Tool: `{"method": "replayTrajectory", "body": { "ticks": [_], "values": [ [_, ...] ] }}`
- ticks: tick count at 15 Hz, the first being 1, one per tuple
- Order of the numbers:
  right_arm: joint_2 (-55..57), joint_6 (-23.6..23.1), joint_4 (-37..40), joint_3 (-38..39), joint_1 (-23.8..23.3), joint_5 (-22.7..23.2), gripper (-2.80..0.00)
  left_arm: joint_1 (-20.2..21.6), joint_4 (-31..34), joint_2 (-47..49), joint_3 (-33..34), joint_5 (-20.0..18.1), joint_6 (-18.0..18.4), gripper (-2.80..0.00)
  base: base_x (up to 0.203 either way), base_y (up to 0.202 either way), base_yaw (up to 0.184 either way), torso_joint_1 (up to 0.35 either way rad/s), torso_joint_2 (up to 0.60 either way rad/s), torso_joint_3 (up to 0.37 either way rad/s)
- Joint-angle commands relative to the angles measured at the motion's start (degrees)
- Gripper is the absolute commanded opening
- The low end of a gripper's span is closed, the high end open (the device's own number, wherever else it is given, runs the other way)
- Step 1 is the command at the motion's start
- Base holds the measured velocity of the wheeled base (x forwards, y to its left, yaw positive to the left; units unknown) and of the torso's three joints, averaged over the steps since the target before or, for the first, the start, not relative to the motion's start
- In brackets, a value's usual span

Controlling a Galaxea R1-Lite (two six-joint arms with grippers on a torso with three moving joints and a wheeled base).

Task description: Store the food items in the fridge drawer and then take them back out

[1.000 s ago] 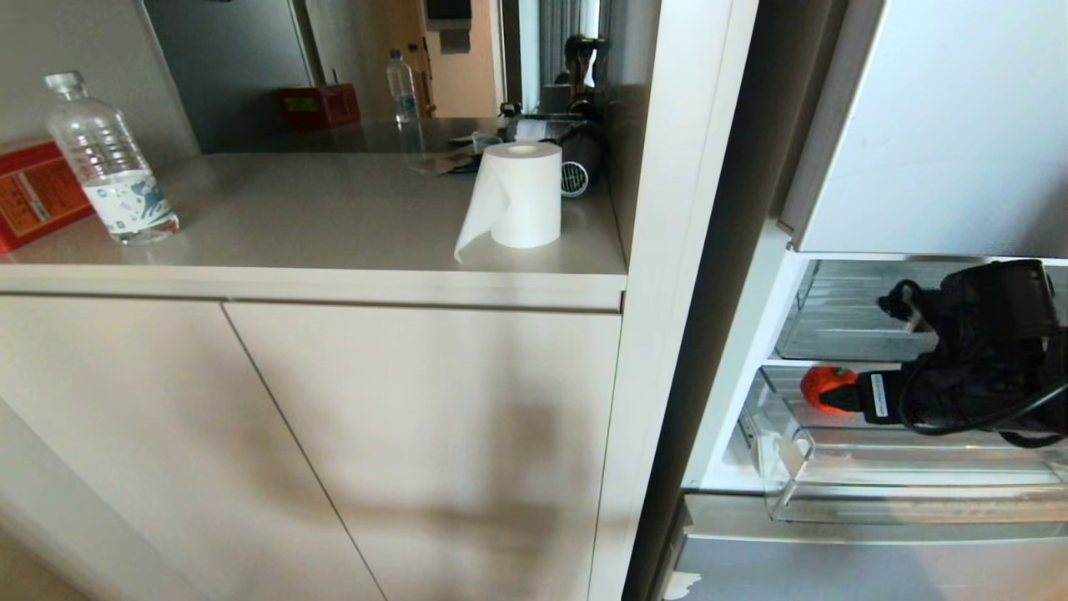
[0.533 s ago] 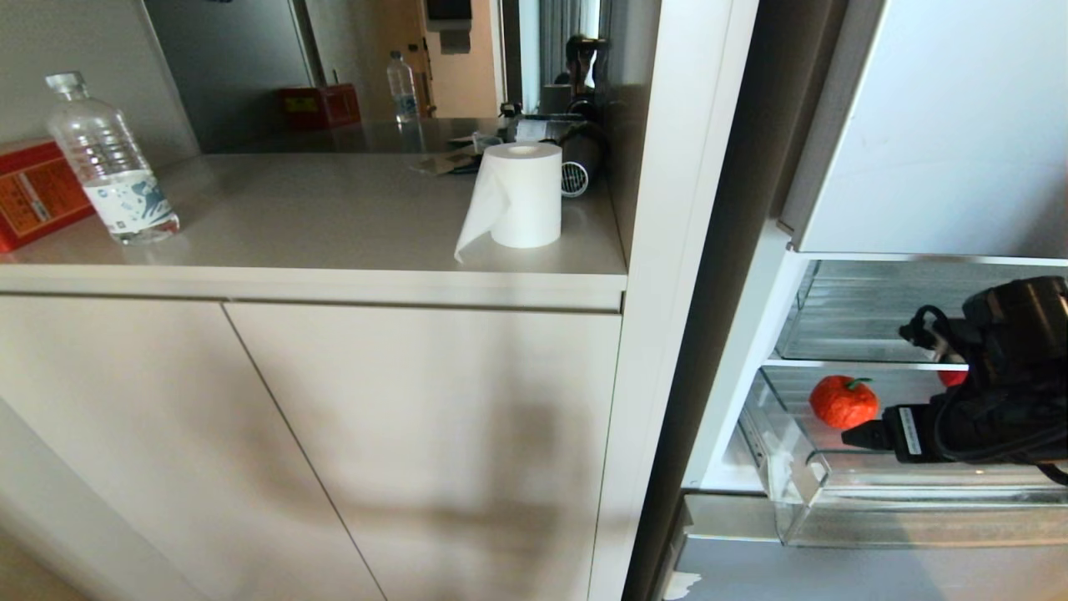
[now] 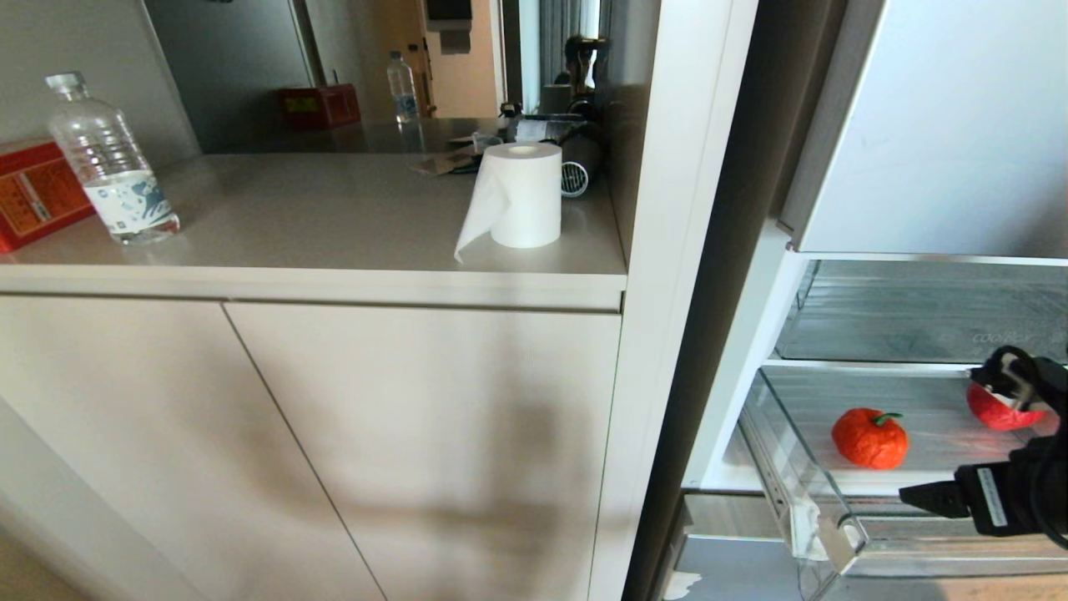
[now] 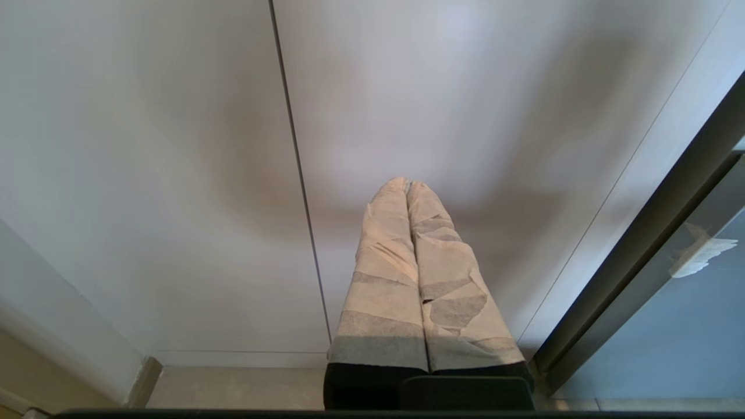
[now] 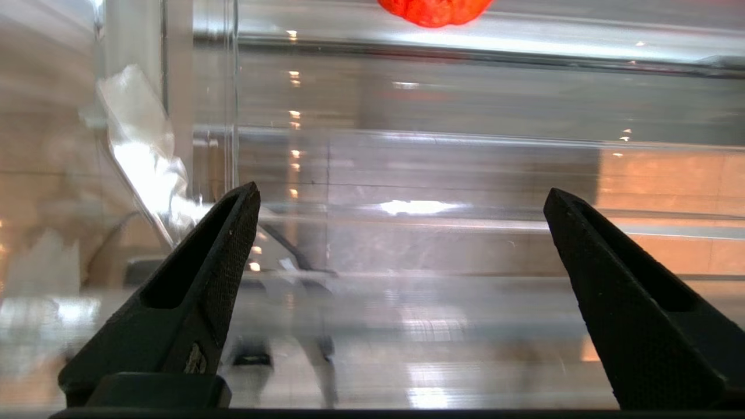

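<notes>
Head view, food items: a fuzzy orange-red fruit (image 3: 869, 438) with a green stem lies on the ribbed floor of the fridge drawer (image 3: 801, 501); a second red fruit (image 3: 997, 409) lies well apart from it toward the right edge, partly hidden by cabling.
Head view, drawer: pulled out, clear-walled, torn white tape (image 3: 808, 527) at its front corner.
Head view, right tool (image 3: 922, 498): in front of the drawer's front wall, below the fruit, carrying nothing.
Left wrist view, left tool (image 4: 409, 192): wrapped fingers pressed together, empty, parked before the cabinet doors (image 4: 174, 174).
Right wrist view, right tool (image 5: 401, 201): black fingers (image 5: 230, 233) spread wide, released; the clear drawer wall (image 5: 407, 163) is behind them, the orange-red fruit (image 5: 433, 11) beyond.
Handling, judged: the fruit look light and soft-skinned, and round enough to roll; grasp across the widest middle, clear of the stem. The drawer looks rigid, smooth and slippery; hold at the front lip.
</notes>
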Motion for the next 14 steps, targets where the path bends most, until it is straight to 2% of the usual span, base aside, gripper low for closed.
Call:
{"method": "replayTrajectory", "body": {
  "ticks": [1, 4, 10, 12, 14],
  "values": [
    [-6.5, -1.5, 2.9, 1.8, 0.0, 0.0, 0.0, 0.0, 0.0, 0.1, 0.0, 0.0, 0.0, -2.8, 0.0, 0.0, 0.0, 0.0, 0.0, 0.0],
    [-1.6, -0.5, 0.7, 0.5, 0.0, 0.2, 0.0, 0.0, 0.0, 0.1, 0.0, 0.0, 0.0, -2.8, 0.0, 0.0, 0.0, 0.0, 0.0, 0.0],
    [21.5, 3.0, -25.3, 2.0, -0.1, 0.0, 0.0, 0.0, 0.0, 0.1, 0.0, 0.0, 0.0, -2.8, 0.0, 0.0, 0.0, 0.0, 0.0, 0.0],
    [26.0, 3.6, -30.9, 2.2, -0.4, -0.3, 0.0, 0.0, 0.0, 0.1, 0.0, 0.0, 0.0, -2.8, 0.0, 0.0, 0.0, 0.0, 0.0, 0.0],
    [27.2, 3.7, -33.1, 2.0, -1.8, -0.7, 0.0, 0.0, 0.0, 0.1, 0.0, 0.0, 0.0, -2.8, 0.0, 0.0, 0.0, 0.0, 0.0, 0.0]
  ]
}}
